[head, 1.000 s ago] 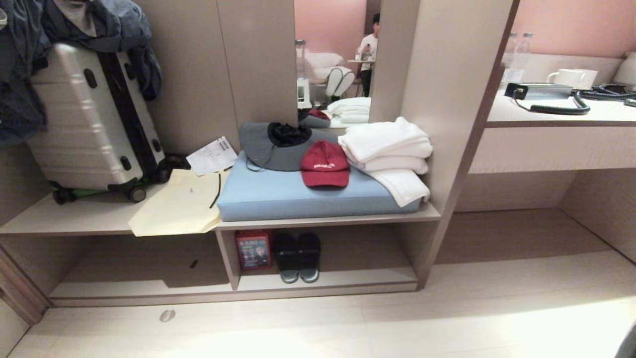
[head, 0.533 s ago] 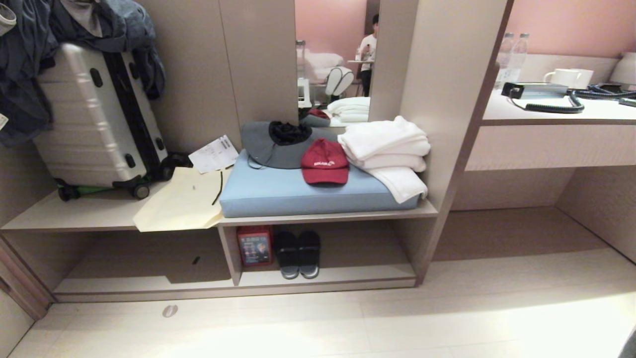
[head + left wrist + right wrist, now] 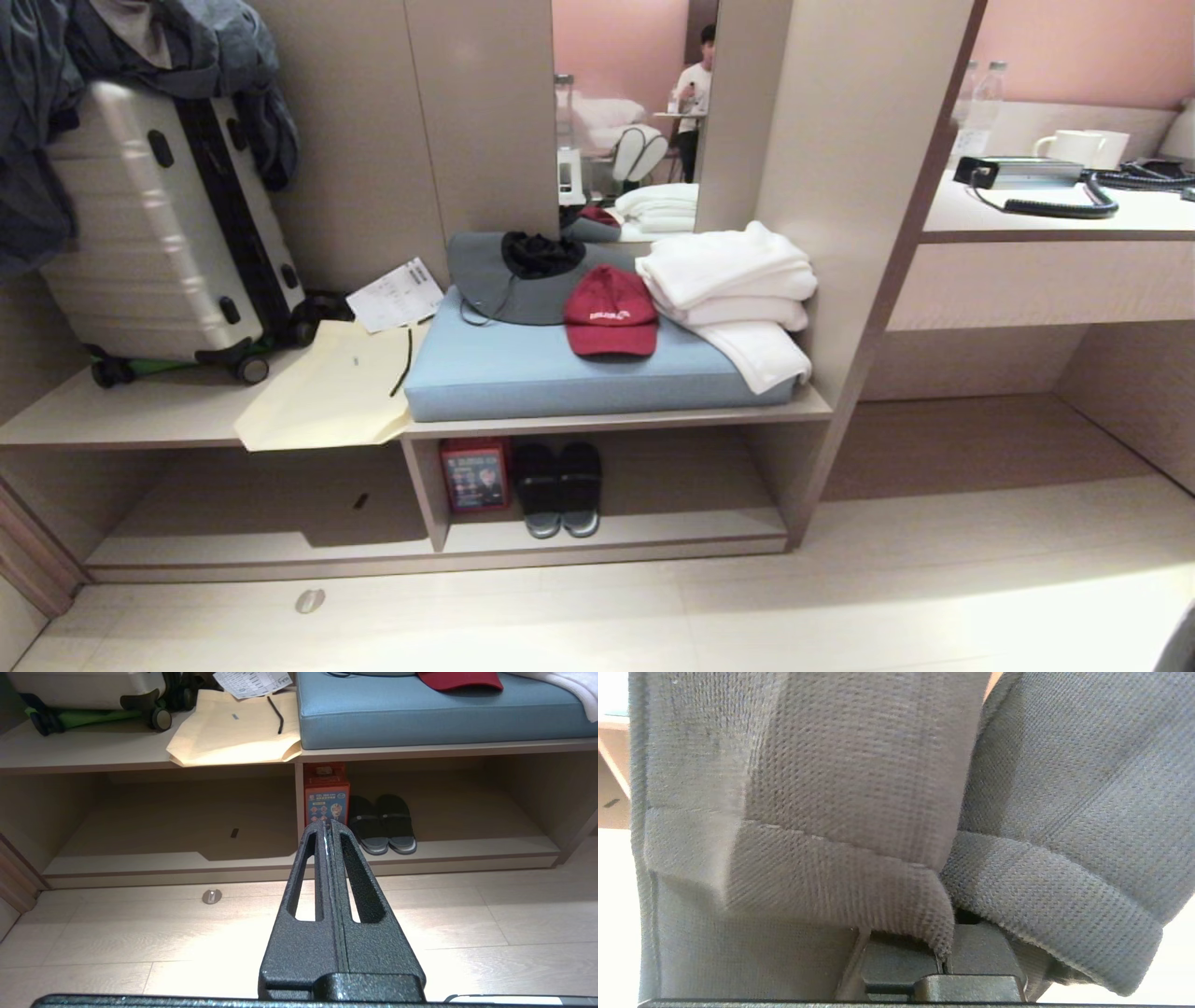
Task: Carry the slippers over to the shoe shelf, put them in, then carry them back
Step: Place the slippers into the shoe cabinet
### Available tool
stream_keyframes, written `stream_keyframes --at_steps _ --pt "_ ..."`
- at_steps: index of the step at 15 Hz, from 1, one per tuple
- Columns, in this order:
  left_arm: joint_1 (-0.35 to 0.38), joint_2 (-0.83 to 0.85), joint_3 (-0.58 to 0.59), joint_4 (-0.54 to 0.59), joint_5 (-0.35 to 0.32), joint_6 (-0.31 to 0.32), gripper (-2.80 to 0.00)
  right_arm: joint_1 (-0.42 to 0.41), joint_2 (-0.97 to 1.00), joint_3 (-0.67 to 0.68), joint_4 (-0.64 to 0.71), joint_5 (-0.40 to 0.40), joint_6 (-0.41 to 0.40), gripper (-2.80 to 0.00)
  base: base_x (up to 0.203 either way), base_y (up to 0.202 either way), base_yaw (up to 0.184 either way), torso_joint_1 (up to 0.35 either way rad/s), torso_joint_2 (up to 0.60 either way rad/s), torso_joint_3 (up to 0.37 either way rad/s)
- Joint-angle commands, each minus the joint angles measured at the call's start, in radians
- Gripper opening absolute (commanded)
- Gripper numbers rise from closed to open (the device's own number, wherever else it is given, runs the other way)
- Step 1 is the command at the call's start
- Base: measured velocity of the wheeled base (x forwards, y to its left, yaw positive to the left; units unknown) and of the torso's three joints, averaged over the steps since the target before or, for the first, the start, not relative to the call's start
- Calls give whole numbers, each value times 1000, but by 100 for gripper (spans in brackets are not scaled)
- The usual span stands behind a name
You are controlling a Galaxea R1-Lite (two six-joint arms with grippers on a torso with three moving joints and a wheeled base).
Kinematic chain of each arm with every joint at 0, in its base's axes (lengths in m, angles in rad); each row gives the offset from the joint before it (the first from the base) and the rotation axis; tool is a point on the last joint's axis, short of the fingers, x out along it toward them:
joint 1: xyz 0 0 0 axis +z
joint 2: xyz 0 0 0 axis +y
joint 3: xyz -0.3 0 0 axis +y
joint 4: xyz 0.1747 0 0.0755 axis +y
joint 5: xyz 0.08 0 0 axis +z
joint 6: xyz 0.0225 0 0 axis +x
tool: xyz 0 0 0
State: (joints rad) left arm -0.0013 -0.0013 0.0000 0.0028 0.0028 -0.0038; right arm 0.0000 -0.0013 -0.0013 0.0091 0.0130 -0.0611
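Right fingers [image 3: 945, 956] clamp the grey slippers [image 3: 859, 812] — left fingers [image 3: 329, 828] pressed together, empty.

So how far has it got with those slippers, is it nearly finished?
Only partway. Done: the right gripper is shut on the grey slippers, which fill its camera's view. In hand: the robot faces the shoe shelf, where a dark pair already sits beside a red box; the left gripper is shut and empty. Left: putting the slippers in, then bringing them back.

L gripper [image 3: 330, 826] closed, dark slippers [image 3: 383, 823] in shelf [image 3: 299, 861], red box [image 3: 326, 800] beside
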Motion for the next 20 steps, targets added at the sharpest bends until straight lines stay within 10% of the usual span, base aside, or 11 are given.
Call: stream_keyframes --at_steps 1,20 --pt "0 1 0 0 2 -7 -280 1 -3 0 0 1 -2 -280 0 0 0 0 0 0" --pt "0 1 0 0 0 -7 -280 2 -2 0 1 4 0 -280 0 0 0 2 3 -179"
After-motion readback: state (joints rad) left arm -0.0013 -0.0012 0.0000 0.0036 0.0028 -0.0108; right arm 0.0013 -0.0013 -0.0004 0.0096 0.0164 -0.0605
